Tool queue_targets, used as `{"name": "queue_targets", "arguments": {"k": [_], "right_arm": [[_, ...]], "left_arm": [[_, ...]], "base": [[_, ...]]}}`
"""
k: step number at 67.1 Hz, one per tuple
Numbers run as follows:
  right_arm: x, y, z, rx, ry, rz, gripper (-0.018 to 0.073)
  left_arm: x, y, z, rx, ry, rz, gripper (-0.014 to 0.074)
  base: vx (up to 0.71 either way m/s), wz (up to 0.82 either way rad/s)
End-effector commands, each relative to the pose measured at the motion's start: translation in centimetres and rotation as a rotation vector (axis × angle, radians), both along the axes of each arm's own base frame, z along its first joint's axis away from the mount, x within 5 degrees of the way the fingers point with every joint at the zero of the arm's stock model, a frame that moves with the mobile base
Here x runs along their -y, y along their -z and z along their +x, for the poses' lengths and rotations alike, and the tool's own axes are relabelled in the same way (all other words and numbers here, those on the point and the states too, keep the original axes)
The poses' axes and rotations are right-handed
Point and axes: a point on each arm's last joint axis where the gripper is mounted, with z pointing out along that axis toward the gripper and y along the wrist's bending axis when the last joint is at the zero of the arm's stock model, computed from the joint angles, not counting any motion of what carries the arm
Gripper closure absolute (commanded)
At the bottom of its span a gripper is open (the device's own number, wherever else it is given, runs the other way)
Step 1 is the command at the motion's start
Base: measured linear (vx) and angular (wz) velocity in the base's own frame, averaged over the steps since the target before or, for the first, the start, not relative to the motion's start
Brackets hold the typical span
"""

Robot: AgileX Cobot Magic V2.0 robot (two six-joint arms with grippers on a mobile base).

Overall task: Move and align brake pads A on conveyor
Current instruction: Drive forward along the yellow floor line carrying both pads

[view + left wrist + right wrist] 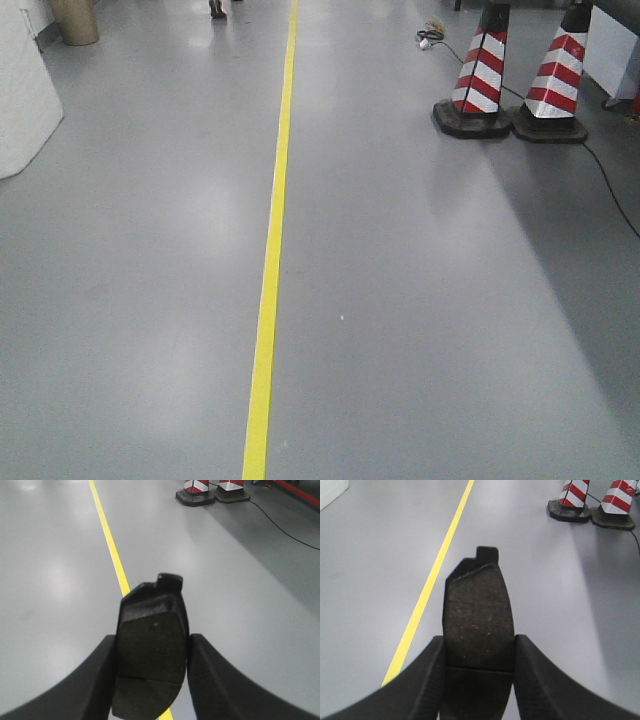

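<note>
Floor [420, 300]: glossy grey, yellow line [272, 260] running lengthwise.
Far side: two red-and-white cones [482, 75] standing together.
Left pincer [152, 639]: clamped on first brake pad [150, 650], above floor.
Right pincer [479, 638]: clamped on second brake pad [477, 610], above floor.

Grey floor [450, 330], yellow line [270, 300], red-and-white diagonal-striped cones [482, 75] on black bases [468, 120], dark olive-grey left brake pad [150, 650], brownish-grey speckled right brake pad [477, 625]
</note>
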Motion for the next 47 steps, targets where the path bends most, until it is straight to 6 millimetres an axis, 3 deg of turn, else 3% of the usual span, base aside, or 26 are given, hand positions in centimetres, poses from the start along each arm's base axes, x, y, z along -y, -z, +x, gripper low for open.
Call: {"name": "queue_targets", "arguments": {"k": [1, 47], "right_arm": [[0.04, -1.79, 0.31, 0.12, 0.003, -0.004, 0.0566], [0.04, -1.79, 0.31, 0.12, 0.003, -0.004, 0.0566]], "left_arm": [[0.14, -1.49, 0.24, 0.097, 0.009, -0.029, 0.0603], [0.14, -1.49, 0.24, 0.097, 0.009, -0.029, 0.0603]], "base": [[0.79, -0.04], [0.81, 0.0]]}}
